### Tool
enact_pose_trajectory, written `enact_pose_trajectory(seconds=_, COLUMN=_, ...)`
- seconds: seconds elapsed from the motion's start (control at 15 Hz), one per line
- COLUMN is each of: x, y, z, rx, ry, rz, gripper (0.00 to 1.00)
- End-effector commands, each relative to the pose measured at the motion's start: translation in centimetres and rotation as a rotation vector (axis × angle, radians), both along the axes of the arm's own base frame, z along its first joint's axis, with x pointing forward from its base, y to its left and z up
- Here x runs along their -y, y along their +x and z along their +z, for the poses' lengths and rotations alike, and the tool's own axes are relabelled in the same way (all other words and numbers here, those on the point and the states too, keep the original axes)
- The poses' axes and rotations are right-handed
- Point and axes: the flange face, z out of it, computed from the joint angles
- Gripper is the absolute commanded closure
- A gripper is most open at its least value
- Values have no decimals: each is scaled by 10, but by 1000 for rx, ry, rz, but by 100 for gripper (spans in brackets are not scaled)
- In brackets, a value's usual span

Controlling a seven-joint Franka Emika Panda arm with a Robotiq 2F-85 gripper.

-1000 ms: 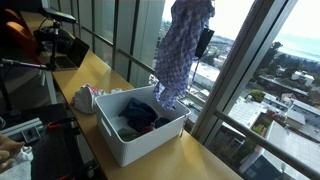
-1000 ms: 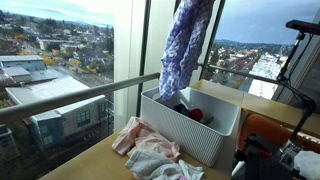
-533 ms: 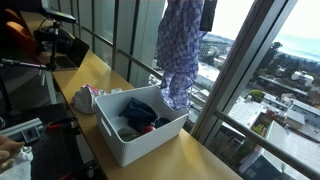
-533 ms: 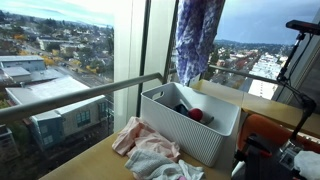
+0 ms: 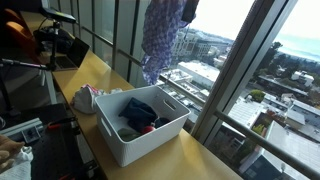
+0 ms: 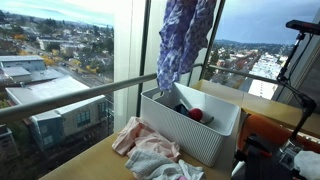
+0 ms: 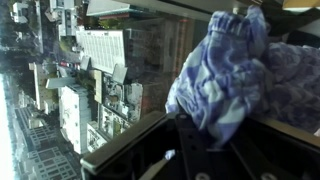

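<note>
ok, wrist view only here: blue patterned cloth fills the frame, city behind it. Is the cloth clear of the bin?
Observer: Mostly. In both exterior views the cloth hangs over the window-side edge of the white bin. Its lower end is near rim level, and I can't tell if it touches.
Operator: What's in the bin?
Observer: Dark blue clothes and something red.
Operator: Anything outside it?
Observer: A pink and white clothes pile on the wooden table, right beside the bin.
</note>
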Motion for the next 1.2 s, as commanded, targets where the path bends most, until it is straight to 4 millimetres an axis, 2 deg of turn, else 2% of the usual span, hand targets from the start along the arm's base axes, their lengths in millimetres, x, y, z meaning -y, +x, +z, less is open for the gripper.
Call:
enact_pose_trajectory(seconds=0.0, x=13, y=5, z=-17, rx=-26, ry=9, rz=-3, gripper=97)
enact_pose_trajectory(seconds=0.27, x=26, y=14, z=-60, rx=-93, ry=21, rz=-17, gripper=97)
enact_pose_trajectory(seconds=0.53, x=29, y=15, z=-103, rx=-151, ry=30, rz=-19, gripper=97)
enact_pose_trajectory(seconds=0.93, x=33, y=27, z=-184, rx=-251, ry=68, rz=-2, gripper=97)
enact_pose_trajectory(seconds=1.13, x=28, y=31, z=-228, rx=-306, ry=75, rz=15, gripper=97)
